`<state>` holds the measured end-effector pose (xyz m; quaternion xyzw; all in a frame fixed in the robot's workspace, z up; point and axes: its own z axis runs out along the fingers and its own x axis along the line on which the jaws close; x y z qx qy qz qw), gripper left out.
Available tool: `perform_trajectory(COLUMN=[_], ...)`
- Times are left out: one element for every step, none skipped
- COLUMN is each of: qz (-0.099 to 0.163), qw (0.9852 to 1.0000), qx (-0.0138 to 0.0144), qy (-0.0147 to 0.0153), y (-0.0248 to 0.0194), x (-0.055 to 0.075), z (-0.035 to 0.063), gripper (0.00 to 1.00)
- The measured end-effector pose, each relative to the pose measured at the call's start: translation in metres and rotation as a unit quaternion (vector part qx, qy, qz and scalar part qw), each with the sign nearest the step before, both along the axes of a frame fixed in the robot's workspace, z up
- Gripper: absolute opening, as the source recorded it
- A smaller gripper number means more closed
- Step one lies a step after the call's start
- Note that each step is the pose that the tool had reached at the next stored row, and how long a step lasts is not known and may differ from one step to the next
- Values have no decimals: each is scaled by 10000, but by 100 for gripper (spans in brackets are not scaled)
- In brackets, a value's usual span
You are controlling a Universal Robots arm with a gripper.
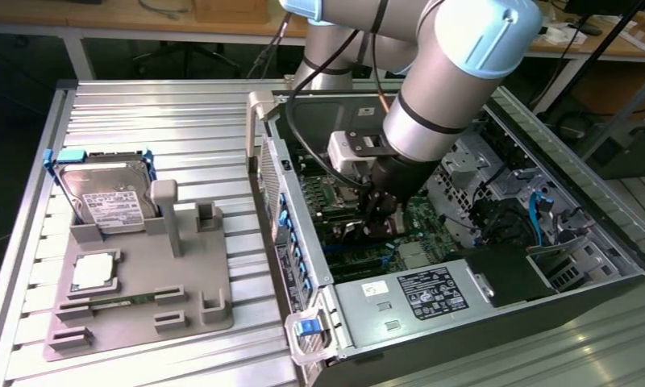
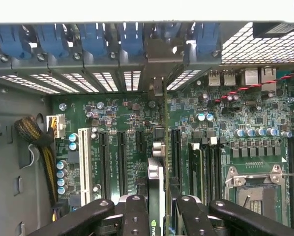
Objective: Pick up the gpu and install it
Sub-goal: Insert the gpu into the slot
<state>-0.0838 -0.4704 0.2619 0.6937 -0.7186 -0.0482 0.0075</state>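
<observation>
We see pickup done: gripper (image 2: 157, 209) clamped on gpu (image 2: 165, 147), card held edge-on between its fingers (image 2: 135, 216). Gpu now inside computer case (image 1: 580, 274), standing over motherboard (image 2: 112, 113) slots ahead of gripper, its bracket (image 2: 162, 59) reaching case's rear slot row. We judge install underway; full seating not confirmable.

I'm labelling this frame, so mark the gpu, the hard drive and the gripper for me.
gpu (image 2: 157, 184): wrist view, top edge of the card.
hard drive (image 1: 107, 199): exterior view, its white label.
gripper (image 2: 157, 216): wrist view, midway between the jaws, which are closed on the card.
</observation>
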Motion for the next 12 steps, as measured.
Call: perform_trajectory(qz=[0,0,0,0,0,0,1,1,1,0,0,0], qw=[10000,10000,10000,10000,10000,10000,10000,10000,10000,10000,10000,10000], qx=[5,11,16,26,29,26,26,26,27,27,27,31], qy=[0,0,0,-1,-1,0,3,5,5,5,5,3], y=[0,1,1,3,2,2,2,2,2,2,2,3], x=[0,0,0,1,0,-1,-2,-2,-2,-2,-2,-2], z=[-6,-13,-18,-26,-38,-44,-53,-63,-69,-69,-66,-60], gripper=[27,27,27,27,27,27,27,27,27,27,27,27])
